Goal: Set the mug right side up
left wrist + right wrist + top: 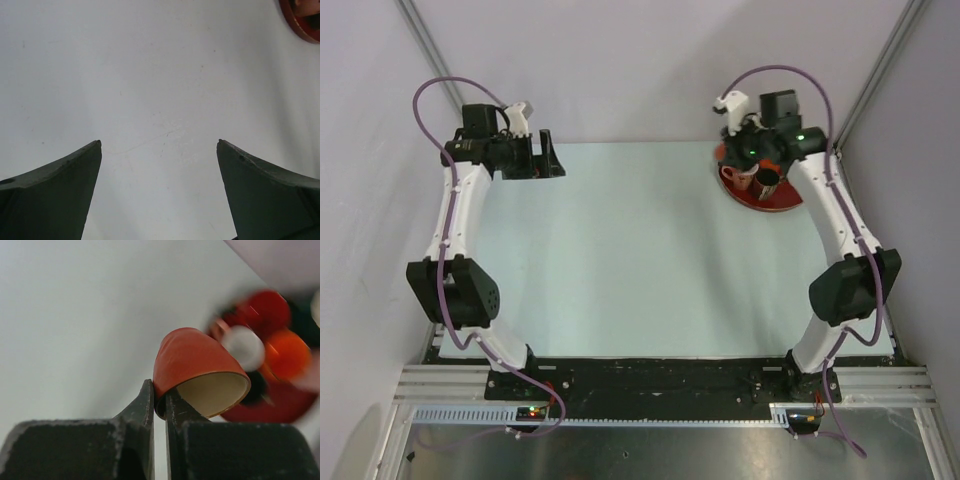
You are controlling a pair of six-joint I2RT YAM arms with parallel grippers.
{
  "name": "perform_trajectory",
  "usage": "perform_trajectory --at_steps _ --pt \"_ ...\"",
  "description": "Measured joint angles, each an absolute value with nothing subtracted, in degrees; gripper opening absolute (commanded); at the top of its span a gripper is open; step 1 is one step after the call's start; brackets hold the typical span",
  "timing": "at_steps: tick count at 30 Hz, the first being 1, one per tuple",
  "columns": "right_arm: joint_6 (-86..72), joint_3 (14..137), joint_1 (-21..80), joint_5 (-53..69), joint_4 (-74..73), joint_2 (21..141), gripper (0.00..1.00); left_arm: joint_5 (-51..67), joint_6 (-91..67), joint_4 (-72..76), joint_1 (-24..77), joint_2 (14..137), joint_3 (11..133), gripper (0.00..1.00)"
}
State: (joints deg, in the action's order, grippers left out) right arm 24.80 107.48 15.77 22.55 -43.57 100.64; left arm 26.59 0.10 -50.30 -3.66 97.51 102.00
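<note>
The mug is orange-red outside and cream inside. It hangs tilted in the right wrist view, its mouth turned toward the camera and to the right. My right gripper is shut on the mug's wall at the rim, one finger outside and one inside. From above, the mug sits over the red plate under my right gripper. My left gripper is open over bare table with nothing between its fingers. In the top view the left gripper is at the far left of the table.
A dark mug stands on the red plate beside the held mug. The plate and the things on it are blurred behind the mug. The plate's rim shows in the left wrist view's top right corner. Walls close off the back and both sides.
</note>
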Motion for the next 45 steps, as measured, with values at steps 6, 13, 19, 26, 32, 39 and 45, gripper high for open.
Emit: perform_trajectory --at_steps 6,13,19,26,32,39,45 --pt "34.7 115.5 4.4 7.9 -57.9 104.8 0.0 23.1 2.5 -50.4 -3.6 95.8 100.2 1.0" --pt "41.7 127.0 -2.4 0.4 -61.5 121.2 0.0 19.2 4.8 -50.3 -3.6 95.1 97.5 1.0" --pt "45.8 129.7 -3.8 0.4 -60.7 129.0 0.0 15.5 6.8 -50.3 -3.6 93.9 94.3 1.0" --pt "48.3 130.4 -5.6 1.2 -56.4 132.7 0.0 12.1 9.0 -50.3 -3.6 93.5 91.8 1.0" --pt "48.8 130.6 -6.9 2.5 -54.8 136.6 0.0 10.6 9.6 -50.5 -3.6 93.5 91.6 1.0" --pt "49.3 130.3 -7.6 2.7 -52.1 139.4 0.0 10.6 9.6 -50.5 -3.6 93.5 91.6 1.0" --pt "49.8 129.1 -8.0 2.9 -50.6 139.5 0.03 10.5 9.7 -50.5 -3.6 93.5 91.6 1.0"
